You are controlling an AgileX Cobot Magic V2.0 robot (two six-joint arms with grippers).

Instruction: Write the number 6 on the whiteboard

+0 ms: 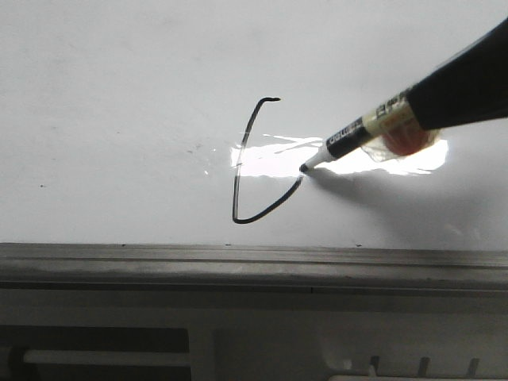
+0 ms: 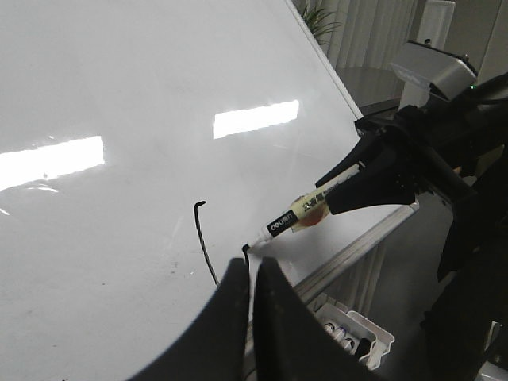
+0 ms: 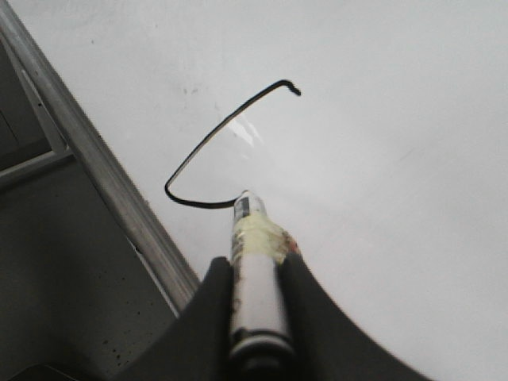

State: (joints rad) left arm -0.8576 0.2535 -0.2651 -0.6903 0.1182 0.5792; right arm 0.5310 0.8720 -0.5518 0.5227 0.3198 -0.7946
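The number 6 [image 1: 252,163] is half drawn near the whiteboard's [image 1: 119,95] lower edge: hook, spine and rising bottom curve. The marker pen [image 1: 361,135], light, stiff and likely slippery, is clamped mid-barrel in the right fingers [image 3: 298,294], tip touching the line. Left fingers [image 2: 238,302] are closed, empty. Board above lies open; the grey rim [image 1: 238,258] crowds below.

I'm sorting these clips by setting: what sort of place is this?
Probably an office or meeting room: a large whiteboard with a grey metal rim, a tray of spare markers below it, and curtains and a potted plant behind.
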